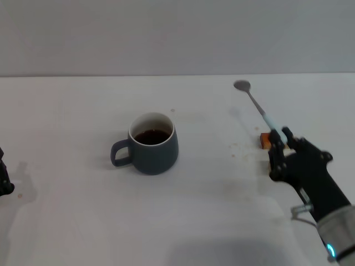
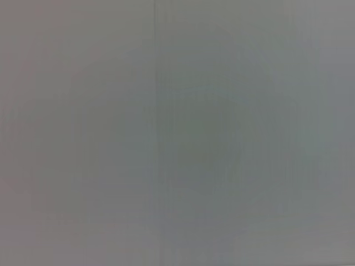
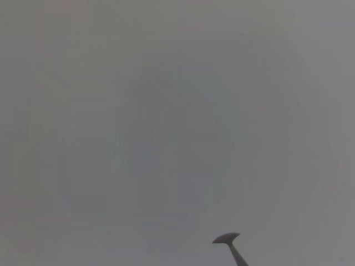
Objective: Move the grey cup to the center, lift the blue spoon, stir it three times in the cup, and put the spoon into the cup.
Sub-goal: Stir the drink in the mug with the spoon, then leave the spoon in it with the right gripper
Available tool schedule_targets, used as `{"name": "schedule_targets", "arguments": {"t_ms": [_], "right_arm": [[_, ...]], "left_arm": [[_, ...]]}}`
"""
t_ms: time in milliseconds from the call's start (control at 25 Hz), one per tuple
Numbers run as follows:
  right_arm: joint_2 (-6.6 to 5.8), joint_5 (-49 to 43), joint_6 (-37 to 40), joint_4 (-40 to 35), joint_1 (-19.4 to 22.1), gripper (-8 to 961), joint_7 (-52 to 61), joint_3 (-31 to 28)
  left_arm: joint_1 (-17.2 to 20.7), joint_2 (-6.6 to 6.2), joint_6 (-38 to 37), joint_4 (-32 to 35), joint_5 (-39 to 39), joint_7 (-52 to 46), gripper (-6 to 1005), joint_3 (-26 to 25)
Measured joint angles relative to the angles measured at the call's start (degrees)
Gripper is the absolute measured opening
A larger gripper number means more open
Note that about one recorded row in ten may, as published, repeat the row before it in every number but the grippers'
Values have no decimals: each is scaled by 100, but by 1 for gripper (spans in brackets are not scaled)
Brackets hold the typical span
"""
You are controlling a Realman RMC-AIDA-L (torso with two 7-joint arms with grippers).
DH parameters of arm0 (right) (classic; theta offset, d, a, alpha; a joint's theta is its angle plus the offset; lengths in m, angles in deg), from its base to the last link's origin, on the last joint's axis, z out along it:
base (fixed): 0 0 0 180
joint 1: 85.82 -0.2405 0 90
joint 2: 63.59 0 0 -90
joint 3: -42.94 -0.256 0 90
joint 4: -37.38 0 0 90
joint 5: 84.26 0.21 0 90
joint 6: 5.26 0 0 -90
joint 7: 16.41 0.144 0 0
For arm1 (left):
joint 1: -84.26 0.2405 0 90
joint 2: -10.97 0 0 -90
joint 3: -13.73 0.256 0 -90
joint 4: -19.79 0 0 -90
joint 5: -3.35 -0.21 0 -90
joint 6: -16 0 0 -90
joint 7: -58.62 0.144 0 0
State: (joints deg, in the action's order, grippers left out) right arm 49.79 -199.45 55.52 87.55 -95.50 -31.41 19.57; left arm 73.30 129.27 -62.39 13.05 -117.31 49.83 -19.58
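Looking down from my head camera: the grey cup (image 1: pixel 152 143) stands upright near the middle of the white table (image 1: pixel 72 216), its loop handle toward my left, dark brown liquid inside the white interior. Well apart from it, on my right side, is the blue spoon (image 1: pixel 258 105). Its grey metal bowl points toward the far edge of the table; its pale blue handle runs back toward me and ends at my right gripper (image 1: pixel 279 143). The black fingers are clenched on the handle end, so I record the spoon as grasped. The spoon's bowl is well above the table surface. A small orange-brown wooden block (image 1: pixel 265 139) shows right by the gripper in this view; I cannot tell whether it is touching the fingers or how far from them it is. A few dark specks mark the table between cup and block. My left gripper (image 1: pixel 4 180) is parked at the far left edge, only a sliver showing; I cannot tell its finger state.

Left wrist camera: only a uniform grey blur. Nothing identifiable, no cup, no spoon.

Right wrist camera: mostly the same grey field. At one edge the spoon's bowl (image 3: pixel 226 238) and a short length of its neck show in dark silhouette. My own fingers are out of this picture.
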Motion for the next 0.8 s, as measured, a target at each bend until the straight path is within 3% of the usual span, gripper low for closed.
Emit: {"name": "schedule_targets", "arguments": {"t_ms": [40, 80, 160, 280, 360, 400, 520, 560, 600, 760, 800], "right_arm": [[-122, 1, -350, 546, 1, 156, -490, -245], [-122, 1, -350, 546, 1, 156, -490, -245], [-211, -15, -959, 1262, 47, 155, -1196, -674], [-229, -22, -1379, 1684, 65, 155, -1637, -919], [-201, -22, -2347, 2393, 177, 155, -2235, -1439], [-201, -22, -2347, 2393, 177, 155, -2235, -1439], [-56, -23, -3320, 3055, 391, 155, -2837, -2014], [99, -24, -4050, 3477, 581, 155, -3230, -2388], [99, -24, -4050, 3477, 581, 155, -3230, -2388], [523, -194, -5951, 4415, 1002, 155, -3647, -3320], [543, -242, -6243, 4578, 1033, 155, -3625, -3428]], "left_arm": [[3, 0, 0, 1, -1, 0, -2, 0], [10, 0, 3, 2, 0, 0, -2, 0], [21, 0, 56, 2, 0, 0, -2, 0], [19, 0, 94, 1, -1, 0, -2, 0], [8, 0, 131, -1, -1, 0, -2, 0], [8, 0, 131, -1, -1, 0, -2, 0], [0, 0, 148, -2, 0, 0, -2, 0], [-6, 0, 150, -2, 0, 0, -2, 0], [-6, 0, 150, -2, 0, 0, -2, 0], [-23, 0, 150, -5, -1, 51, -2, 0], [-23, 0, 150, -5, -1, 51, -2, 0]]}}
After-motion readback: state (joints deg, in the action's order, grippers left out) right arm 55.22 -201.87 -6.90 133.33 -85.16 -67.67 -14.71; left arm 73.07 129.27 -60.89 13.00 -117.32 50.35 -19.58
